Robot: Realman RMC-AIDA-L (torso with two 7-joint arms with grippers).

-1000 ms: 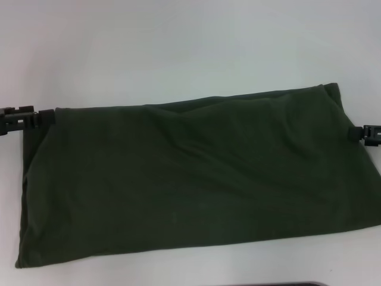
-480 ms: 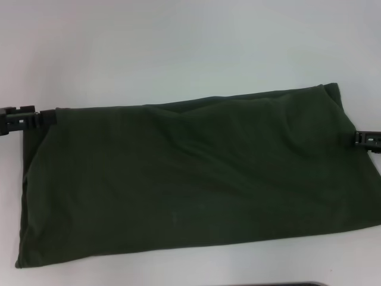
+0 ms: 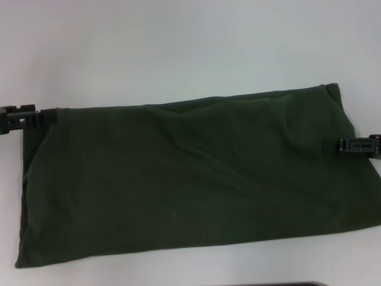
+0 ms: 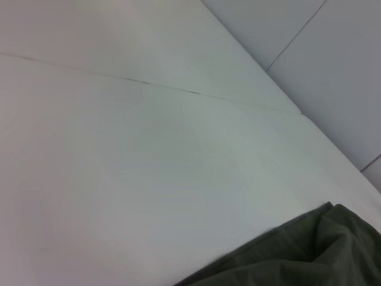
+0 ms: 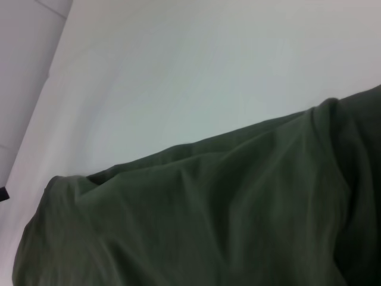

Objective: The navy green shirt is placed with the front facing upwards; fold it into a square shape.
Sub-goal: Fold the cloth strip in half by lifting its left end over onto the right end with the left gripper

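The navy green shirt [image 3: 196, 179], soft matte dark olive cloth folded into a long, gently creased rectangle with its plain side up, lies across the smooth white tabletop [image 3: 178, 47]. The black left pincer [image 3: 44, 117] meets its far left corner; whether it grips, I cannot tell. The black right pincer [image 3: 344, 145] has slid inward over the right edge since half a second ago; its closure is likewise unclear.

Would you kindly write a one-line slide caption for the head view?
Folded navy green shirt lies plain side up on the white table, left gripper and right gripper at its opposite ends.
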